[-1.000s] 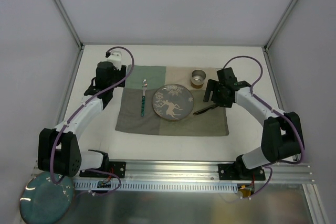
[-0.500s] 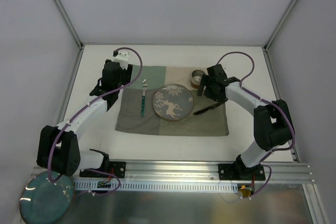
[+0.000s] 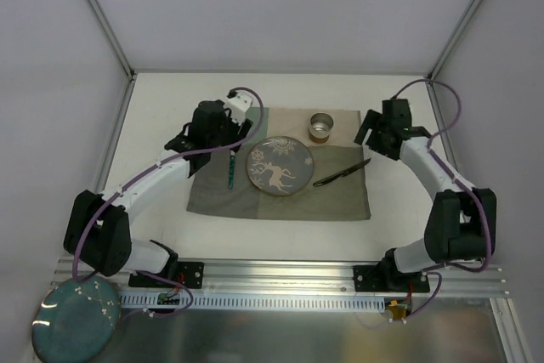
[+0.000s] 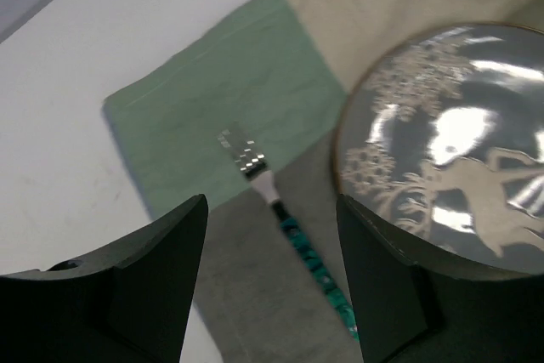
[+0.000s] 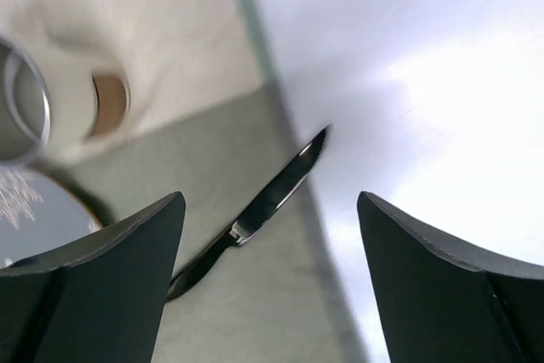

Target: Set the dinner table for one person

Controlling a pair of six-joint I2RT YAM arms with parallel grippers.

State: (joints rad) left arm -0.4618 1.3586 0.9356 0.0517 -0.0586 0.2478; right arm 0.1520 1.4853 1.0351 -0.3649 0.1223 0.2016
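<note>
- From above, I count one dinner table (image 3: 161, 99), white and framed by thin metal bars, filling the middle of the scene under everything else.
- On it lies one patchwork cloth mat (image 3: 280, 201). The mat carries one deer-patterned plate (image 3: 279, 166), one fork (image 3: 230, 174) with a teal handle just left of that plate, one dark knife (image 3: 342, 172) lying slantwise to the plate's right, and one small round cup (image 3: 321, 126) at the mat's far edge.
- A second plate, a teal one (image 3: 72, 325), sits off the table at the near left corner, beyond the rail.
- Two arms reach in. The left gripper (image 3: 228, 135) hangs over the fork's far end and hides its tines from this view. The right gripper (image 3: 371, 133) hangs near the mat's far right corner, just right of the cup and apart from it.
- In the left wrist view, the two fingers (image 4: 161, 278) stand apart and released, holding nothing. The fork lies on the mat in the gap between them, the plate rim runs close by the other finger, and bare white tabletop shows to one side.
- In the right wrist view, the fingers (image 5: 93, 278) are spread wide and grasp nothing. The knife lies on the mat between them, clear of both. The cup and a sliver of plate sit on one side, and bare tabletop spreads out on the other.
</note>
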